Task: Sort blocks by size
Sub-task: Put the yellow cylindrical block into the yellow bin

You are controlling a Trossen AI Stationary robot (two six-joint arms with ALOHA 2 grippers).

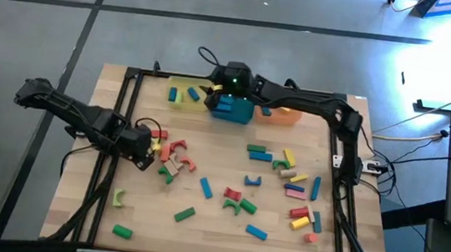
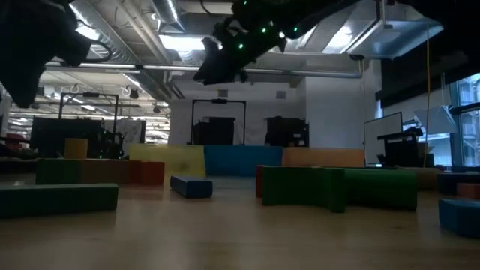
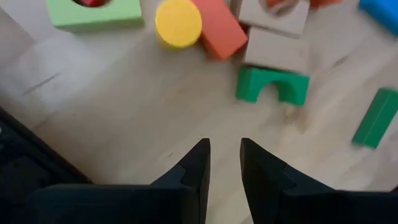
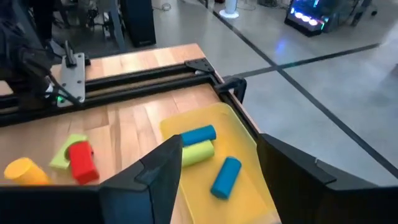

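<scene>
Small blocks in red, tan, green, blue and yellow lie scattered over the wooden table [image 1: 222, 155]. My left gripper [image 3: 225, 149] points down over bare wood near a cluster: a green arch [image 3: 272, 85], tan blocks [image 3: 277, 50], a red bar [image 3: 217, 28] and a yellow cylinder [image 3: 178, 23]. Its fingers stand a little apart with nothing between them. My right gripper [image 4: 219, 146] hangs open above the yellow tray [image 4: 205, 118] at the far edge. In the tray lie two blue cylinders [image 4: 225, 176] and a yellow-green one [image 4: 198, 152].
A teal tray [image 1: 231, 108] and an orange tray [image 1: 281, 113] stand beside the yellow tray [image 1: 181, 85] along the far edge. More blocks lie at the right [image 1: 289, 162] and near the front [image 1: 238, 203]. A black frame rail [image 1: 116, 131] borders the table.
</scene>
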